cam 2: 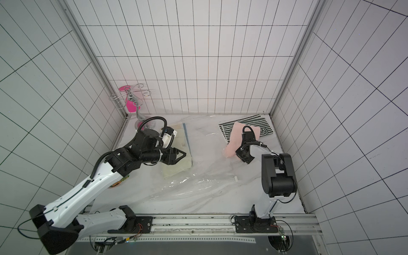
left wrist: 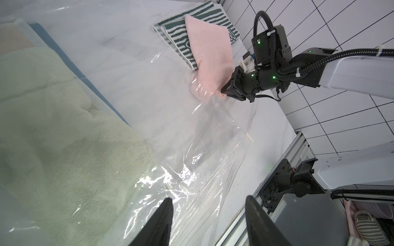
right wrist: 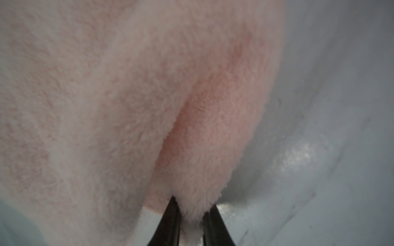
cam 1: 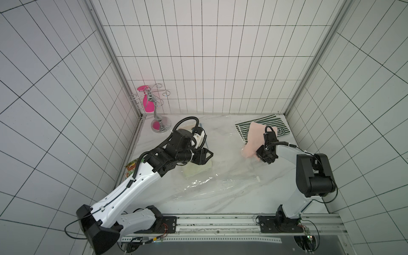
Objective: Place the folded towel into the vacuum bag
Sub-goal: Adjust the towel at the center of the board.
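Tabletop: pink towel overlaps striped mat; packet, perhaps, under left arm.

Fluffy towel; glossy (crinkly) plastic vacuum bag.

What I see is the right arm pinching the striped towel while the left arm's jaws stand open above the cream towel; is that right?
Not quite. The jaws of the right arm are shut on the pink towel, not the striped towel, as the right wrist view shows. The jaws of the left arm do stand open above the cream towel.
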Controlling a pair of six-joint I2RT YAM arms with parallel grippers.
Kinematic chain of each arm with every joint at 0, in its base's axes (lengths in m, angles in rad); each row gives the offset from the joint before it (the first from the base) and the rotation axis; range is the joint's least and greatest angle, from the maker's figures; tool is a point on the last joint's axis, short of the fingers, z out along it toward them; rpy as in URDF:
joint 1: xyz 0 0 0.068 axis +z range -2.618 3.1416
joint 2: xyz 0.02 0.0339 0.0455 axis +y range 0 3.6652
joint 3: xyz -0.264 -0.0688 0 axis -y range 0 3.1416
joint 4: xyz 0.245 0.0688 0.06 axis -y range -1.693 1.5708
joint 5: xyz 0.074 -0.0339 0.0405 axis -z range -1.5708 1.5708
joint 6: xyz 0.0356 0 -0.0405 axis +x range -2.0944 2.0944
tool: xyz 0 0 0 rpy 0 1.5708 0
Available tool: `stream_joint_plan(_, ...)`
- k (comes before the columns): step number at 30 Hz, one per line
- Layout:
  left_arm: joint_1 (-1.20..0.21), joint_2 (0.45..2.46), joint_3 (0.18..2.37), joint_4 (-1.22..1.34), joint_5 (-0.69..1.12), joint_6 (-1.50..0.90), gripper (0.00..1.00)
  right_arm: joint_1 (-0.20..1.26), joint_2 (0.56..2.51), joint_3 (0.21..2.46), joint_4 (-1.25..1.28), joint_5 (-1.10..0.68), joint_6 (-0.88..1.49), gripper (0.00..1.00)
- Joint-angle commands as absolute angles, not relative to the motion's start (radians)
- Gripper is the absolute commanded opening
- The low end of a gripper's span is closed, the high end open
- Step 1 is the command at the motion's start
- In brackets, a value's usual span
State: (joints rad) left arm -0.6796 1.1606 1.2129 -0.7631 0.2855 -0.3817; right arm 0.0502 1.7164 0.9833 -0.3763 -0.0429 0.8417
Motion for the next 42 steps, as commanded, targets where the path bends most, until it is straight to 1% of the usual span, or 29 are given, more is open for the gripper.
stream_joint_plan(1,-0.678,1.169,1.248,-0.715,0.267,-0.363,0.56,0.029,1.660,1.022,-0.458,-0.048,0.809,0.02)
stream_joint_plan(2,-0.677,1.176,1.251,-0.711,0.268,-0.362,0.56,0.028,1.627,1.037,-0.499,-0.030,0.783,0.00)
stream_joint_plan(7,-0.672,1.216,1.263,-0.660,0.285,-0.360,0.56,-0.009,1.425,1.029,-0.740,0.014,0.680,0.00)
stream_joint_plan(13,-0.666,1.268,1.304,-0.609,0.330,-0.361,0.55,-0.048,1.245,0.965,-0.965,0.015,0.674,0.00)
stream_joint_plan(17,-0.656,1.283,1.313,-0.599,0.349,-0.350,0.56,-0.083,1.172,0.926,-1.032,0.062,0.680,0.00)
stream_joint_plan(20,-0.647,1.285,1.316,-0.601,0.353,-0.342,0.56,-0.177,1.128,0.892,-1.038,0.050,0.671,0.00)
stream_joint_plan(25,-0.637,1.282,1.308,-0.596,0.358,-0.334,0.56,-0.242,1.145,0.859,-1.031,0.006,0.655,0.01)
stream_joint_plan(26,-0.637,1.283,1.308,-0.595,0.359,-0.335,0.56,-0.246,1.139,0.846,-1.017,-0.010,0.656,0.07)
stream_joint_plan(28,-0.634,1.284,1.305,-0.593,0.356,-0.333,0.56,-0.249,1.137,0.856,-1.007,-0.007,0.647,0.27)
stream_joint_plan(29,-0.635,1.285,1.303,-0.591,0.354,-0.334,0.55,-0.249,1.144,0.881,-1.021,0.015,0.639,0.33)
stream_joint_plan(31,-0.634,1.289,1.304,-0.591,0.356,-0.333,0.56,-0.249,1.160,0.945,-1.040,0.074,0.606,0.37)
stream_joint_plan(34,-0.635,1.296,1.300,-0.585,0.360,-0.336,0.56,-0.226,1.210,1.040,-1.043,0.115,0.558,0.41)
stream_joint_plan(36,-0.634,1.301,1.299,-0.583,0.360,-0.336,0.55,-0.210,1.261,1.086,-1.040,0.110,0.541,0.43)
stream_joint_plan(38,-0.634,1.304,1.298,-0.582,0.362,-0.337,0.56,-0.219,1.308,1.108,-0.991,0.109,0.533,0.47)
stream_joint_plan(40,-0.634,1.305,1.293,-0.576,0.366,-0.341,0.56,-0.250,1.366,1.125,-0.913,0.067,0.533,0.58)
stream_joint_plan(42,-0.635,1.308,1.290,-0.573,0.367,-0.343,0.56,-0.287,1.443,1.152,-0.846,0.025,0.545,0.60)
